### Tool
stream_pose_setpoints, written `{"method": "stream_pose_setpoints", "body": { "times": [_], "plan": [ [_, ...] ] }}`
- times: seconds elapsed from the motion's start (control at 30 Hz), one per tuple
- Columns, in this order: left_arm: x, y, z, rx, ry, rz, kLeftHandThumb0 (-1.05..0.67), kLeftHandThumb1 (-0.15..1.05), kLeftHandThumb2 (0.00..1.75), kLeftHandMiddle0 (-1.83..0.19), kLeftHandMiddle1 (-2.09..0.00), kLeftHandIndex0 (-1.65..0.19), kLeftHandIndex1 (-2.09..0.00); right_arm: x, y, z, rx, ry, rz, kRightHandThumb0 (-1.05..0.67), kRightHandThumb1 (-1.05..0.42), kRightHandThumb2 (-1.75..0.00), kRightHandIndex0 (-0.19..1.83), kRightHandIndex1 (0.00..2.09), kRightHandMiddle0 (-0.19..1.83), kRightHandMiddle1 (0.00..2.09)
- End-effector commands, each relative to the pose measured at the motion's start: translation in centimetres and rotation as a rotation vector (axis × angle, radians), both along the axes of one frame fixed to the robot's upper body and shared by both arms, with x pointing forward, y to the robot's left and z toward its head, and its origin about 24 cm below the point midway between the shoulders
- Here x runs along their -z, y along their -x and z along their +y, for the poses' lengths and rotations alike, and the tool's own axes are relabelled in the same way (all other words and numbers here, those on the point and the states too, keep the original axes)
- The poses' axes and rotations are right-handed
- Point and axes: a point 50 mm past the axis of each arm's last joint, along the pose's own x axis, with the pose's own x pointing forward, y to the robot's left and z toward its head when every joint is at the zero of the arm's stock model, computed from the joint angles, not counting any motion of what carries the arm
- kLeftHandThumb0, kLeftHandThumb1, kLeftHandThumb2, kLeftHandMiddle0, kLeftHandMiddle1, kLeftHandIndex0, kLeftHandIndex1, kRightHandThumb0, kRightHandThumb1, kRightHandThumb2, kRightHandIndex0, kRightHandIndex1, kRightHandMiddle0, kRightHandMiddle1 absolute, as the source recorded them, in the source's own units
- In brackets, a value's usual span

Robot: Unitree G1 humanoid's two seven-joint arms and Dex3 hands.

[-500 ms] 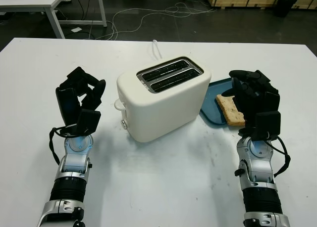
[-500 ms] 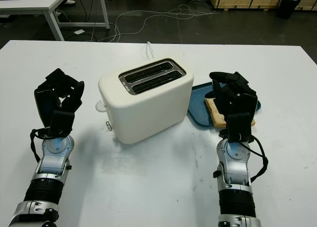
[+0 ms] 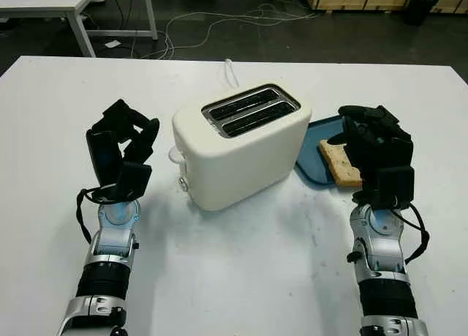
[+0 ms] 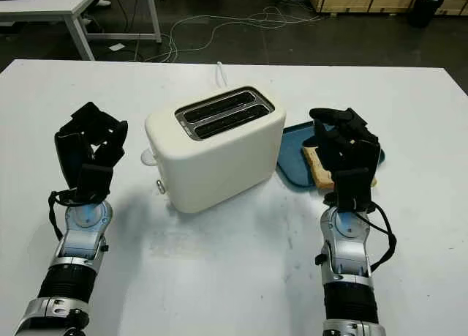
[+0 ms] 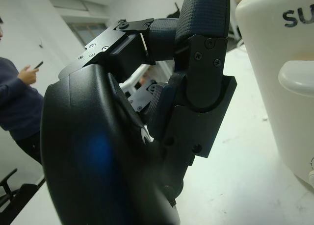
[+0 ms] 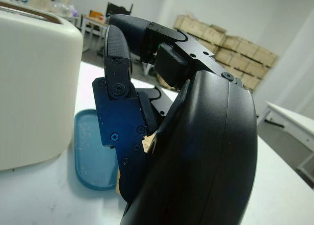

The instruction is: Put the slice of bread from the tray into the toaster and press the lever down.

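A cream two-slot toaster (image 3: 245, 146) stands mid-table, both slots empty, with its lever (image 3: 176, 154) on the end facing my left hand. To the right of the toaster lies a blue tray (image 3: 310, 154) holding a slice of bread (image 3: 338, 163). My right hand (image 3: 360, 133) is raised just in front of the tray, fingers curled and holding nothing, and it hides part of the slice. The left hand (image 3: 136, 135) is held upright to the left of the toaster, a short gap from the lever (image 5: 300, 81), fingers curled and holding nothing.
The toaster's white cord (image 3: 232, 71) runs back toward the table's far edge. Beyond the table are a dark floor with cables, another white table (image 3: 66, 3) at the back left and wooden crates at the back right. A person (image 5: 19, 105) stands off to the left.
My left hand has shifted slightly right, toward the toaster. The right hand has barely moved, and the bread still lies on the tray.
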Motion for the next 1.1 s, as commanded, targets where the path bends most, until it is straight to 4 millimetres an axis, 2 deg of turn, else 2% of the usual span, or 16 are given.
{"method": "stream_pose_setpoints", "body": {
  "times": [0.0,0.07,0.13,0.2,0.3,0.37,0.5,0.67,0.9,1.07],
  "plan": [
    [0.2,0.2,0.1,0.000,0.006,-0.006,-0.95,0.92,0.30,-1.13,-1.65,-0.91,-1.49,-0.3,0.3,-0.9,-0.022,0.076,-0.026,-0.43,-0.92,-0.23,0.82,1.36,0.83,0.88],
    [0.2,0.2,0.1,-0.002,0.003,-0.005,-0.95,0.92,0.29,-1.13,-1.66,-0.90,-1.48,-0.6,0.5,-1.7,-0.037,0.151,-0.045,-0.43,-0.92,-0.19,0.76,1.35,0.82,0.78],
    [0.2,0.2,0.0,-0.005,-0.003,-0.006,-0.95,0.92,0.30,-1.12,-1.66,-0.90,-1.47,-1.2,0.9,-2.9,-0.042,0.293,-0.073,-0.44,-0.92,-0.11,0.72,1.23,0.86,0.57],
    [0.1,0.1,0.0,-0.003,-0.001,-0.008,-0.96,0.92,0.30,-1.13,-1.66,-0.91,-1.47,-2.0,1.4,-4.4,-0.048,0.460,-0.101,-0.46,-0.90,-0.03,0.72,0.93,0.90,0.26],
    [0.0,0.1,0.1,0.000,0.002,-0.012,-0.96,0.92,0.30,-1.13,-1.66,-0.91,-1.47,-3.0,2.1,-6.3,-0.052,0.702,-0.110,-0.50,-0.86,0.00,0.71,0.50,0.86,0.04],
    [0.0,0.1,0.1,-0.002,-0.001,-0.010,-0.95,0.92,0.30,-1.13,-1.66,-0.90,-1.47,-3.4,2.5,-7.4,-0.036,0.873,-0.100,-0.53,-0.85,0.00,0.70,0.33,0.80,0.01],
    [0.1,0.1,0.1,-0.002,0.003,-0.008,-0.95,0.92,0.30,-1.12,-1.66,-0.91,-1.47,-3.2,3.1,-9.2,-0.012,1.103,-0.059,-0.54,-0.85,0.00,0.69,0.13,0.70,0.00],
    [0.0,0.2,0.2,0.001,-0.003,-0.011,-0.94,0.92,0.30,-1.12,-1.66,-0.90,-1.47,-2.2,3.2,-10.5,-0.012,1.356,0.001,-0.55,-0.84,0.00,0.58,0.03,0.54,0.00],
    [0.0,0.1,0.3,-0.002,-0.005,-0.012,-0.95,0.92,0.30,-1.12,-1.66,-0.89,-1.48,-0.9,3.2,-11.5,-0.035,1.563,0.088,-0.62,-0.81,0.00,0.40,0.00,0.38,0.00],
    [-0.1,0.0,0.3,-0.004,-0.009,-0.013,-0.95,0.92,0.31,-1.12,-1.66,-0.90,-1.48,0.2,3.1,-11.3,-0.031,1.629,0.117,-0.64,-0.77,0.00,0.30,0.00,0.29,0.00]
  ]
}}
